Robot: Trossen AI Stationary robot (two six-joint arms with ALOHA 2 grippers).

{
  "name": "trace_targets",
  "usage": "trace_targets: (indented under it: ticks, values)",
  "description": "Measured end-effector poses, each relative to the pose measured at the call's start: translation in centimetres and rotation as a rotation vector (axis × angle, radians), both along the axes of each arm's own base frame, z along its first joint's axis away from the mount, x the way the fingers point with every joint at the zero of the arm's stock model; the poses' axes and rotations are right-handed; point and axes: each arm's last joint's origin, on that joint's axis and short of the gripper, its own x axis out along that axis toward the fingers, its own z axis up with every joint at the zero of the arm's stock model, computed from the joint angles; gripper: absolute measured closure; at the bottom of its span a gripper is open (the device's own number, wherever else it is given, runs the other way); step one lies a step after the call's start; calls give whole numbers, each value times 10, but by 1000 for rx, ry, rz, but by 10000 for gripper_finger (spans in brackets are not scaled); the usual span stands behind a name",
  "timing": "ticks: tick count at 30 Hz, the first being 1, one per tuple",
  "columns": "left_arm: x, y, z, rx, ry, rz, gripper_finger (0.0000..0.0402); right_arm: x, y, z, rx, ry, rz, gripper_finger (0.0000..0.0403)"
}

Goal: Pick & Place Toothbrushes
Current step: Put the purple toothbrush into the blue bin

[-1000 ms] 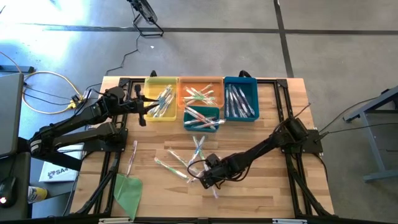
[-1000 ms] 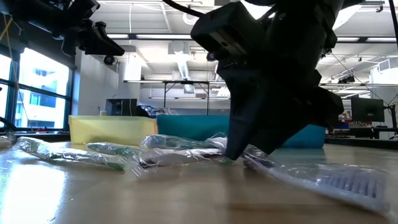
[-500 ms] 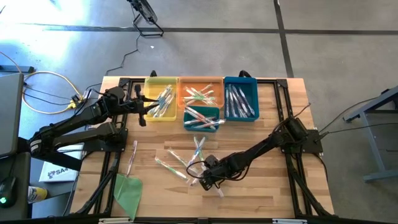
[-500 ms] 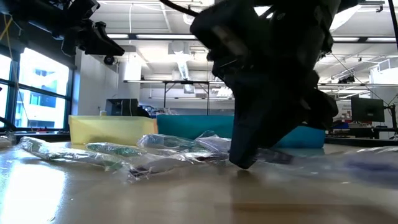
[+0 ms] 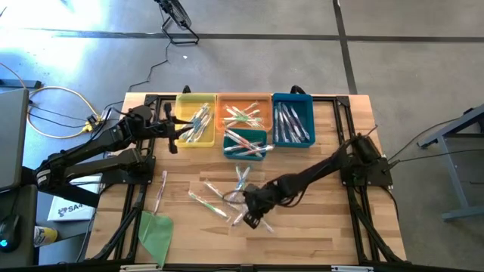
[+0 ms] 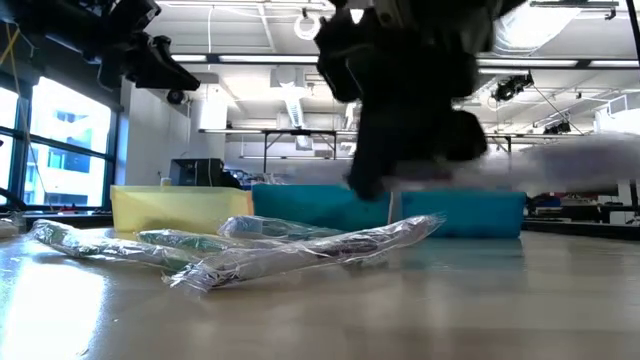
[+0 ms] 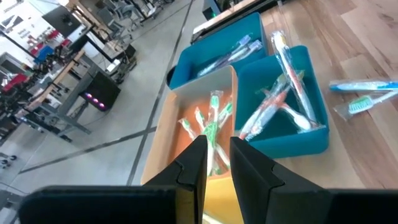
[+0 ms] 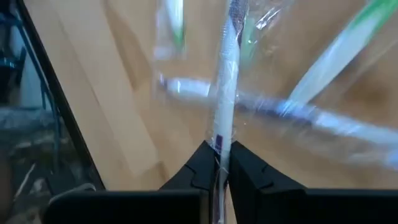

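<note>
Several clear-wrapped toothbrushes (image 5: 219, 198) lie in a loose pile on the wooden table, seen side-on in the low view as toothbrushes (image 6: 290, 252). More of them fill the yellow bin (image 5: 184, 102), orange bin (image 5: 243, 99), blue bin (image 5: 293, 100) and small teal bin (image 5: 245, 153). My right gripper (image 5: 254, 214) is raised above the near end of the pile, shut on one whitish toothbrush (image 8: 227, 74) with a purple mark. My left gripper (image 5: 173, 136) hovers at the yellow bin's left side, its fingers (image 7: 194, 167) a narrow gap apart and holding nothing. My right gripper pinches the wrapped toothbrush between its two fingers (image 8: 200, 163), on the shaft (image 8: 219, 138) by the purple mark. The fingers point down across it. It is lifted clear of the table and sticks out past the gripper roughly level, blurred in the low view (image 6: 570, 160).
A flat green sheet (image 5: 155, 233) lies near the table's near-left corner, with a single pink toothbrush (image 5: 160, 189) just beyond it. The bins stand in a row along the far edge. Bare wood (image 5: 318, 227) shows to the right of the pile.
My right gripper has risen from the table top, shifting slightly toward the far edge, and closed further. The toothbrush it holds, which lay at the near end of the pile, is now lifted clear. The pile's other toothbrushes shifted a little as it left.
</note>
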Motion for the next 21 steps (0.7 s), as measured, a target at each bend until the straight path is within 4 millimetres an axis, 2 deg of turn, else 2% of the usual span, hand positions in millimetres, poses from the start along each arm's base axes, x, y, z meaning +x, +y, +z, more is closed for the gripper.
trace_targets:
  ticks: [4,7,14,17,21]
  values:
    - [0,0,-1,6,12,-1,337,-6,-20,32,-35,-49,12,385]
    - [0,1,3,24,-29,21,337,-18,-38,65,-78,-94,-14,385]
    - [0,1,3,-22,-46,35,337,-61,-82,145,-326,-302,-263,385]
    - [0,1,1,-36,-22,36,337,-78,-100,165,-441,-336,-379,385]
    - [-1,0,-2,-52,2,37,337,-88,-123,174,-576,-333,-466,385]
